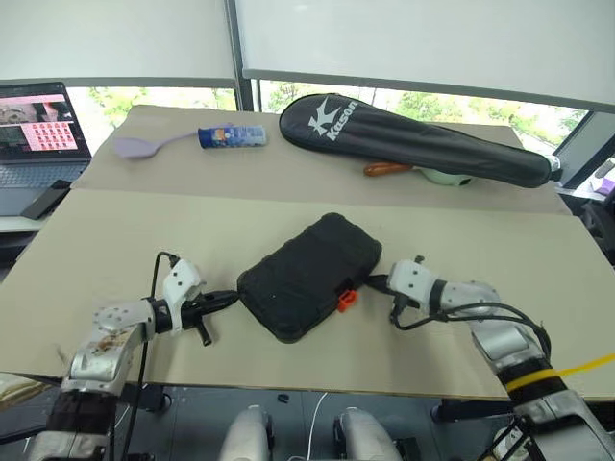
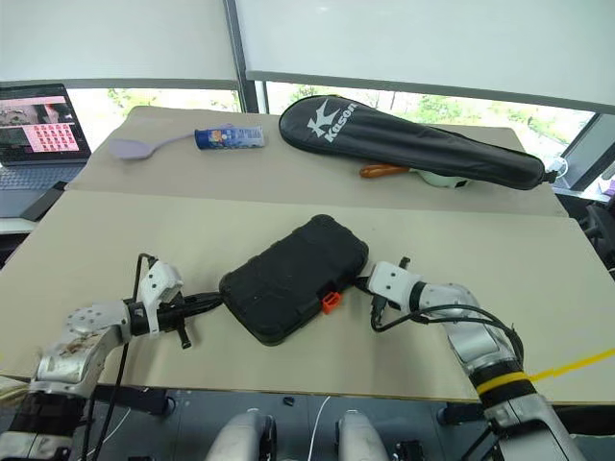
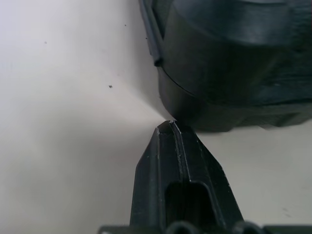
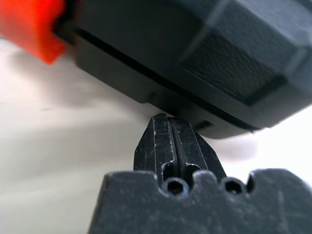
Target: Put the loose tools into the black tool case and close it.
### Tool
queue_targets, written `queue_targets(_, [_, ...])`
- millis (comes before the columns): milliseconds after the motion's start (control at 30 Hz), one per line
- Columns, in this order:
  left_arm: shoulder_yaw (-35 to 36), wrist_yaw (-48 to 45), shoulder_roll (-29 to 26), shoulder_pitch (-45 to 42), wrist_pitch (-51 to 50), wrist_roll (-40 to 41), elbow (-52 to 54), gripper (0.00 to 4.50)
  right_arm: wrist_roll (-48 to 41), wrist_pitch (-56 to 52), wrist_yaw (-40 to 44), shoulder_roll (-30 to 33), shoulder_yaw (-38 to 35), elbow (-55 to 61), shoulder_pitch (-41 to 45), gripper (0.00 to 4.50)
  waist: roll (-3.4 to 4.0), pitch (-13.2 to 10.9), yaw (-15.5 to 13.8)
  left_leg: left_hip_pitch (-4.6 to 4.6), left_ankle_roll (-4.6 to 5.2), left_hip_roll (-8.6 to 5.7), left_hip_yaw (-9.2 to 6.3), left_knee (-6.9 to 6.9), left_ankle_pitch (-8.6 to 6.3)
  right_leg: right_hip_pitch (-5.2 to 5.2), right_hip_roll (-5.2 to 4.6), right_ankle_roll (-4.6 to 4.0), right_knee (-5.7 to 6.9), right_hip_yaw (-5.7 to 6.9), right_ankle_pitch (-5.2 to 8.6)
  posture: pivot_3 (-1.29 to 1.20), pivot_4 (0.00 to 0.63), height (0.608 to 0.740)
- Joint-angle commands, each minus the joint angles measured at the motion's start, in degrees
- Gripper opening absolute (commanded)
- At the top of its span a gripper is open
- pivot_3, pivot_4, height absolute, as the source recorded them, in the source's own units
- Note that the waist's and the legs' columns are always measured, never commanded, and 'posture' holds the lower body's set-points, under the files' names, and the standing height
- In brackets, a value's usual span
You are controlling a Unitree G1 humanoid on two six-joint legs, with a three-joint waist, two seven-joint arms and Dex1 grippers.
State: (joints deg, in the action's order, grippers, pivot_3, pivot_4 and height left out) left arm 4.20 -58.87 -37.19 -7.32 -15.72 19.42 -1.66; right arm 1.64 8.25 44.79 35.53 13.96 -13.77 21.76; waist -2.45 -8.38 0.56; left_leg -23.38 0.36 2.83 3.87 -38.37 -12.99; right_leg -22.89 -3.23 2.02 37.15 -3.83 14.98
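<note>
The left gripper [image 1: 229, 300] has its fingers [image 3: 168, 146] clenched on nothing, tips against the near-left end of the black tool case [image 1: 307, 274]. The case lies closed and slantwise in the middle of the desk [image 1: 115, 240], its orange latch [image 1: 347, 299] on the edge nearest the right arm. The right gripper [image 1: 377, 283] is likewise clenched and empty, nosed up to the case's side just beyond the latch.

The likely trouble is the case sliding or spinning. With closed tips pushing from opposite ends and not quite in line, it could turn on the smooth desk instead of staying put. If the latch is not yet snapped home, a push beside it would shift the case without securing it. A tip could also ride up over the rounded shell and slip off.

The head views show the whole layout: both arms, the case's angle, and, well back, a lilac spoon [image 1: 135, 147], a blue tube [image 1: 232, 136], and a Kason racket bag [image 1: 413, 140] with an orange handle [image 1: 386, 169] at its edge. The left wrist view gives the tip meeting the case's lower corner. The right wrist view shows the seam between the two shells and the latch off to one side of the tips.
</note>
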Motion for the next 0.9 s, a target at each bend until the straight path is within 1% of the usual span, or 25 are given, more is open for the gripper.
queue_targets(33, [5.42,-3.31,-3.47,0.62,-6.34,8.16,6.37,0.0,-3.11,0.35,1.29,1.74,-5.05,-0.79,0.37,0.01,0.0,0.0,0.07,-0.09,0.0,0.02,-0.03,0.0,0.0,-0.1,-0.02,0.0,0.03,-0.01,0.0,0.0,0.15,0.74])
queue_targets(100, [6.32,-3.78,-5.25,-0.31,-7.62,8.68,5.7,0.0,-4.86,-0.57,3.58,2.63,-6.03,0.6,-1.0,0.01,0.03,-0.02,0.09,-0.25,0.0,-0.01,-0.11,0.0,0.0,-0.25,-0.06,0.0,0.06,-0.01,0.0,0.0,0.15,0.74])
queue_targets(167, [7.14,-4.31,-6.6,-3.88,-10.56,11.04,4.71,0.0,-7.89,-2.94,7.06,4.45,-7.09,4.99,-4.64,0.01,0.05,-0.03,-0.05,-0.23,0.0,-0.02,-0.11,0.02,0.0,-0.23,-0.05,0.01,0.04,-0.01,0.0,0.0,0.15,0.74])
queue_targets(267, [5.27,-5.97,-7.27,-9.26,-13.5,12.39,4.4,0.0,-10.42,-6.17,9.81,6.22,-7.68,11.57,-9.68,0.01,0.05,-0.03,-0.53,-0.33,0.01,-0.05,-0.08,0.02,0.0,-0.22,-0.02,0.02,-0.01,0.12,0.01,0.0,0.15,0.74])
queue_targets(433, [-1.94,-5.74,-2.52,-17.29,-12.15,9.28,3.16,0.0,-10.83,-10.63,8.88,4.93,-6.85,18.29,-13.14,0.01,0.06,-0.03,-0.18,-0.32,0.0,-0.11,-0.02,0.0,0.0,-0.21,-0.01,0.02,0.0,0.06,0.01,0.0,0.15,0.74])
queue_targets(567, [-7.99,-5.52,2.3,-22.25,-9.35,5.44,1.14,0.0,-9.78,-11.92,7.41,2.44,-5.81,19.68,-13.15,0.01,0.05,-0.03,0.17,-0.38,0.0,-0.1,-0.04,0.0,0.0,-0.26,0.08,0.02,-0.01,0.05,0.01,0.0,0.15,0.74])
queue_targets(767, [-13.45,-4.17,6.93,-24.36,-6.6,0.57,-2.67,0.0,-10.22,-13.56,7.44,0.73,-4.84,22.82,-13.47,0.01,0.06,-0.03,0.19,-0.39,0.0,-0.1,-0.04,0.0,0.0,-0.28,0.09,0.02,-0.02,0.02,0.01,0.0,0.15,0.74])
queue_targets(900, [-15.14,-2.32,9.3,-25.2,-6.84,-1.57,-3.79,0.0,-10.1,-13.76,7.16,0.19,-4.57,23.43,-13.63,0.01,0.06,-0.03,0.06,-0.39,0.01,-0.12,-0.05,-0.04,0.0,-0.24,0.08,0.03,-0.02,0.02,0.01,0.0,0.15,0.74])
